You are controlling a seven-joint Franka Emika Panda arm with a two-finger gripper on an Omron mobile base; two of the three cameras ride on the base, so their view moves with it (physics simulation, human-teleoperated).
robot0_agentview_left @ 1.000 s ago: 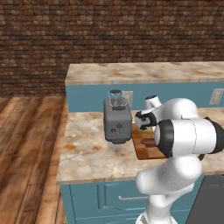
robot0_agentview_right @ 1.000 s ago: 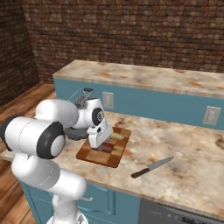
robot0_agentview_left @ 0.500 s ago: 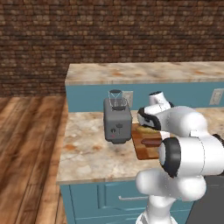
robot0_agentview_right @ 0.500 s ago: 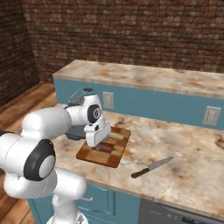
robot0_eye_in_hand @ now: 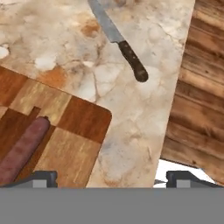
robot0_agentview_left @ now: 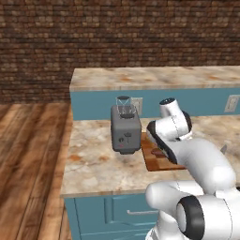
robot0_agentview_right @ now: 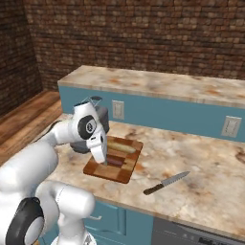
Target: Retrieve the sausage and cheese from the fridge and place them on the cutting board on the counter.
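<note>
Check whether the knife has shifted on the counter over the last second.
No. The knife lies on the same patch of the counter, right of the cutting board as before, with its handle end still nearer the board.

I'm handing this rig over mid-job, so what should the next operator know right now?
Gripper: open and holding nothing, pointing down over the near left part of the cutting board.
Sausage: lying flat on the board, clear of the fingers.
Pale tan elongated piece: also on the board, behind the sausage. I cannot tell whether it is the cheese.
Nearby on the counter: grey toaster left of the board, knife to its right.
Done: sausage placed.
Left: check the tan piece. If it is not the cheese, fetch the cheese from the fridge and set it on the board.
</note>
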